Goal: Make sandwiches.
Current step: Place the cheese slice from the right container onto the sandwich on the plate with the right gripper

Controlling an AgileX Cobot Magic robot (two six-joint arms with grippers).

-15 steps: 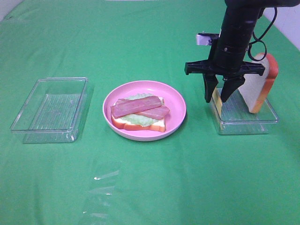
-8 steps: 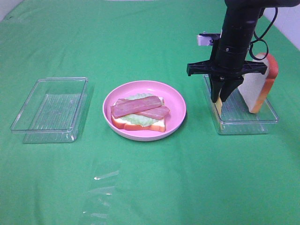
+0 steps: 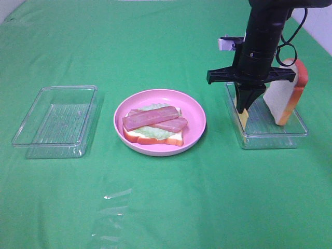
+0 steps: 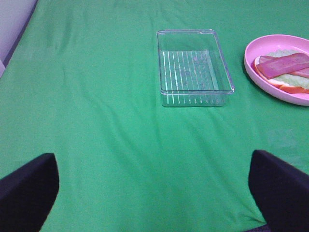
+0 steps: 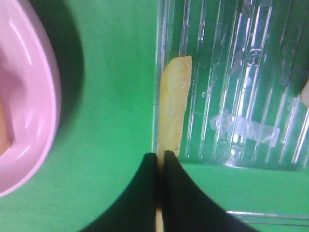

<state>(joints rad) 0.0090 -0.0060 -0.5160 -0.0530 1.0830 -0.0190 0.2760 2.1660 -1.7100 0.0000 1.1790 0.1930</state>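
The half-built sandwich [image 3: 154,128] is lying in the middle of the round pink plate [image 3: 197,111]. A square white bread slice [image 3: 174,139] with an orange-brown crust is carrying ruffled pale green lettuce [image 3: 150,133], and two flat reddish-pink bacon strips [image 3: 150,117] are resting on top, one overlapping the other.

The thin yellow cheese slice [image 5: 173,104] is standing on edge inside the clear ribbed plastic tray [image 3: 270,137] just beside the plate, against the tray wall nearest the plate. The right gripper [image 5: 160,155] is pinching the cheese slice's upper edge: its black tapered fingers are pressing together, with only a sliver of yellow showing between them. A second bread slice [image 3: 282,98] (thick, with the same orange-brown crust) is leaning upright at the tray's far end.

Another clear tray [image 3: 54,122], also ribbed on its floor, is sitting on the plate's other side, apart from it. The left gripper [image 4: 154,191] is hanging over the smooth green cloth [image 3: 166,197] with its dark fingers spread wide, gripping nothing.
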